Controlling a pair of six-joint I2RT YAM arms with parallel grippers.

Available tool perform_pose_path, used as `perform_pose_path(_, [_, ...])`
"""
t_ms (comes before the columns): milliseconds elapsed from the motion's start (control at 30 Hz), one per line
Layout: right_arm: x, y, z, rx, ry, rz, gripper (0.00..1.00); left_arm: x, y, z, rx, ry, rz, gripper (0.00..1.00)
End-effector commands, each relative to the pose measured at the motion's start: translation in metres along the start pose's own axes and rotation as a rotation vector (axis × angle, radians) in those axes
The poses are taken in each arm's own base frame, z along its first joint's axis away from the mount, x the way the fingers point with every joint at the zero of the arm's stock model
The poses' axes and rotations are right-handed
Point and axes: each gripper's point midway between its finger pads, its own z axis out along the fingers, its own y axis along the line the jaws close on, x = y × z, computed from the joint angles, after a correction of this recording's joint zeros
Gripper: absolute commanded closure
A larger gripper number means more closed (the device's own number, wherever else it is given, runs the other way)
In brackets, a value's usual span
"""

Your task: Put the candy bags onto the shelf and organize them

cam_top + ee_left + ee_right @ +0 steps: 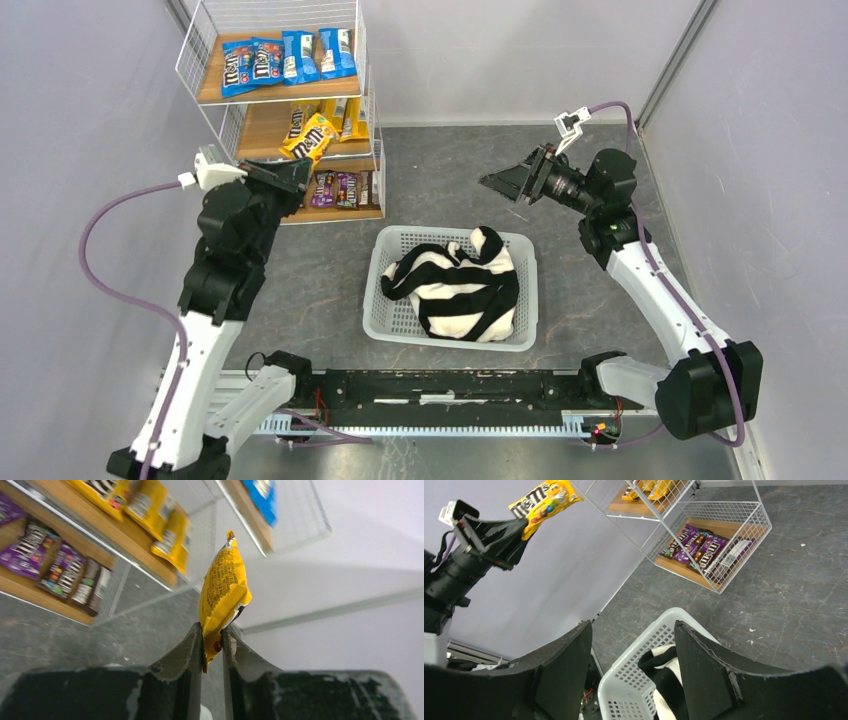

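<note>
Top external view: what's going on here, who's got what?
The left gripper is shut on a yellow candy bag, held up in front of the shelf. The shelf carries blue bags on top, yellow bags in the middle and purple-brown bags at the bottom. The right gripper is open and empty, near the white basket, where only a striped cloth shows.

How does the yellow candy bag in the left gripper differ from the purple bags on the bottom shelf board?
The yellow bag is alone, clamped by one end in the left gripper, held in the air; the purple bags are several, lying side by side on the bottom board of the shelf. Yellow wrapper against purple. Both carry the m&m's logo.
</note>
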Motion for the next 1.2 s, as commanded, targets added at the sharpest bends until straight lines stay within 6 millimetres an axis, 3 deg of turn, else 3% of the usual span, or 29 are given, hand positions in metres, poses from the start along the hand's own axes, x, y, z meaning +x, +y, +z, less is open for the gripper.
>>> perform_pose_path(0, [-0.012,0.004,-0.002,-0.017,-0.013,-0.074,0.32,-0.02,0.021,0.033,-0.066,-0.038,-0.012,0.92])
perform_pose_path(367, [-0.007,-0.013,-0.004,0.0,-0.004,-0.06,0.32,-0.105,0.07,0.075,0.015,-0.219,-0.235,0.91])
perform_pose_path(533, [-0.007,-0.014,-0.003,0.0,-0.004,-0.06,0.32,-0.126,0.095,0.104,-0.004,-0.277,-0.312,0.9])
perform_pose_path(700, [-0.007,-0.017,-0.003,0.006,-0.005,-0.059,0.32,-0.125,0.115,0.136,-0.028,-0.249,-0.429,0.9])
perform_pose_path(867, [-0.006,-0.019,-0.001,0.008,-0.007,-0.052,0.32,-0.127,0.127,0.156,-0.074,-0.289,-0.517,0.87])
perform_pose_path(1000, [-0.007,-0.02,0.0,0.003,-0.009,-0.043,0.32,-0.11,0.133,0.179,-0.132,-0.269,-0.569,0.84])
perform_pose_path(1167, [-0.009,-0.017,-0.001,0.001,-0.012,-0.051,0.32,-0.101,0.148,0.191,-0.215,-0.322,-0.632,0.78])
